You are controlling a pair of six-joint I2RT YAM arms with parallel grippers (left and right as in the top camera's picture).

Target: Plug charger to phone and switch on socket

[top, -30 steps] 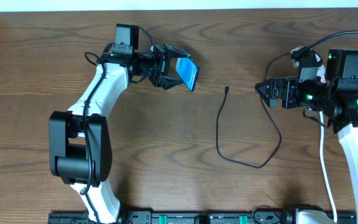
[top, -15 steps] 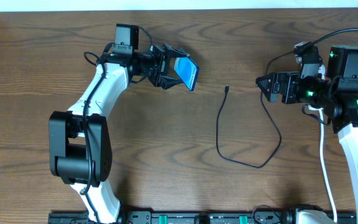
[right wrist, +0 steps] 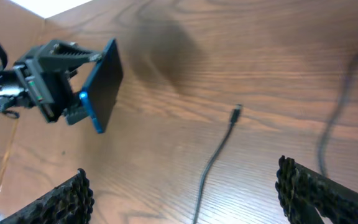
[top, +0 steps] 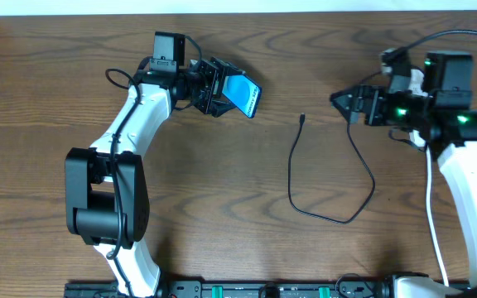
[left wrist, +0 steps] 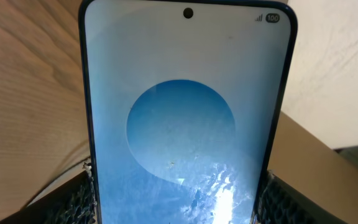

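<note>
My left gripper (top: 219, 88) is shut on the phone (top: 243, 93) and holds it tilted above the table's far middle. In the left wrist view the blue screen of the phone (left wrist: 185, 124) fills the frame between my fingers (left wrist: 79, 199). The charger (top: 291, 178) lies loose on the wood, its black connector tip (top: 303, 118) pointing to the far side. My right gripper (top: 339, 99) hovers open to the right of that tip and holds nothing. In the right wrist view the charger tip (right wrist: 237, 112) lies ahead of the open gripper (right wrist: 188, 199), with the phone (right wrist: 104, 84) beyond on the left. The socket is out of view.
A white cord (top: 432, 211) runs down the table's right side beside the right arm. The charger cable loops toward the near middle (top: 330, 219) before rising toward the right arm. The left arm's base (top: 177, 289) stands at the near left.
My right gripper has moved a little left and toward the far side. The left gripper has turned the phone slightly. The charger has not moved.
</note>
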